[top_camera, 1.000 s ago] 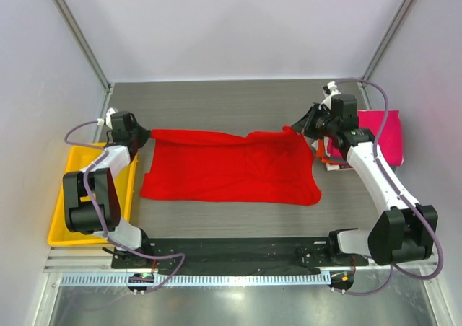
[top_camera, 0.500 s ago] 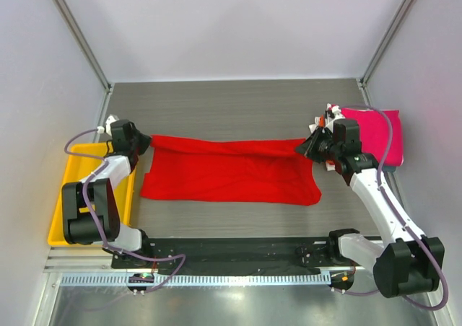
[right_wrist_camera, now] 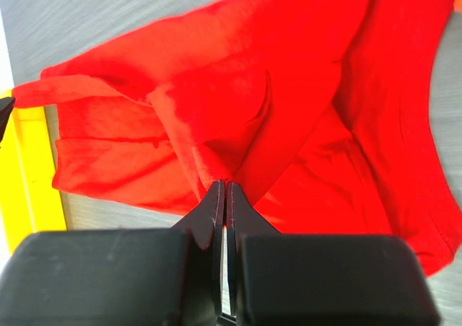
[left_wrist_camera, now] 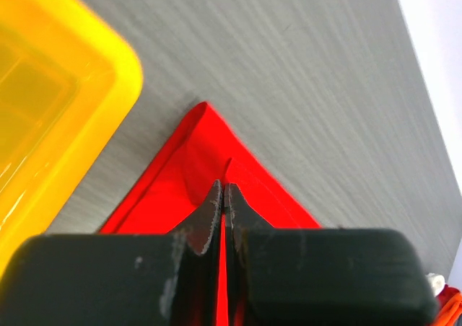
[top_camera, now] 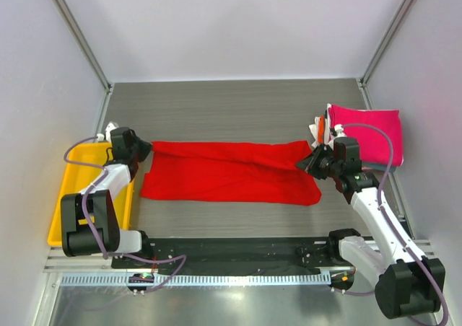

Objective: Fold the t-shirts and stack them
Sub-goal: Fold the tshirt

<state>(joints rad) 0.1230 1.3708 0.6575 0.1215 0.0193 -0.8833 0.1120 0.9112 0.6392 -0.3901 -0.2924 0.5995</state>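
Note:
The red t-shirt (top_camera: pixel 224 171) lies as a long band across the middle of the table, its far edge doubled over toward the front. My left gripper (top_camera: pixel 142 150) is shut on the shirt's left far corner (left_wrist_camera: pixel 209 160), the cloth pinched between the closed fingers (left_wrist_camera: pixel 222 189). My right gripper (top_camera: pixel 309 160) is shut on the right far corner, where red cloth (right_wrist_camera: pixel 289 88) bunches at the fingertips (right_wrist_camera: pixel 222 185). At the right edge stands a stack of folded t-shirts with a magenta-pink one (top_camera: pixel 368 135) on top and an orange edge (top_camera: pixel 320 130) showing beside it.
A yellow plastic tray (top_camera: pixel 65 196) sits at the left table edge, just beside my left gripper; its rim (left_wrist_camera: pixel 43 109) fills the left wrist view's corner. Grey walls and corner posts close in the table's back and sides.
Both grippers have moved toward the front of the table with the shirt's far edge in them. The red cloth has gone from a wide spread to a narrower folded band.

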